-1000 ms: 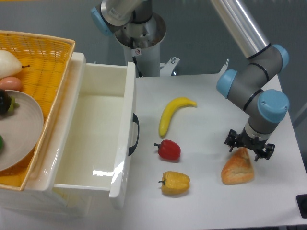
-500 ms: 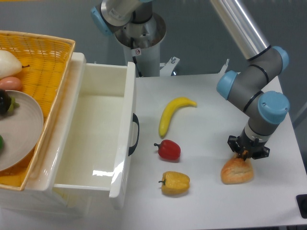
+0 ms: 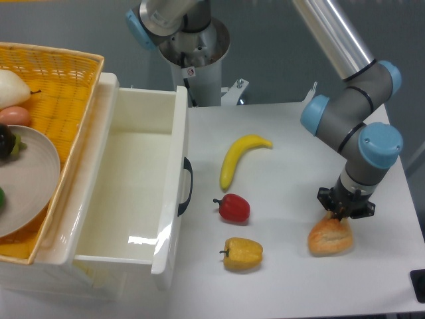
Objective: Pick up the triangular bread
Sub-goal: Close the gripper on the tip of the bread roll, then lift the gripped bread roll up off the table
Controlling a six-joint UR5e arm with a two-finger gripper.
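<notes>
The triangular bread (image 3: 330, 238) is a golden-brown flaky wedge lying on the white table at the right, its pointed tip towards the back. My gripper (image 3: 344, 212) points straight down over that tip, and its fingers are closed on the tip. The rounded base of the bread shows in front of the gripper; the tip is hidden between the fingers. The bread still looks to rest on the table.
A yellow bell pepper (image 3: 242, 254), a red pepper (image 3: 232, 208) and a banana (image 3: 238, 157) lie left of the bread. An open white drawer (image 3: 133, 193) stands at the left, with a wicker basket (image 3: 63, 86) holding a plate and produce beyond it. The table's right edge is close to the bread.
The gripper's fingers, spread wide over the bread's tip a second ago, have closed on it. The bread has shifted very slightly right.
</notes>
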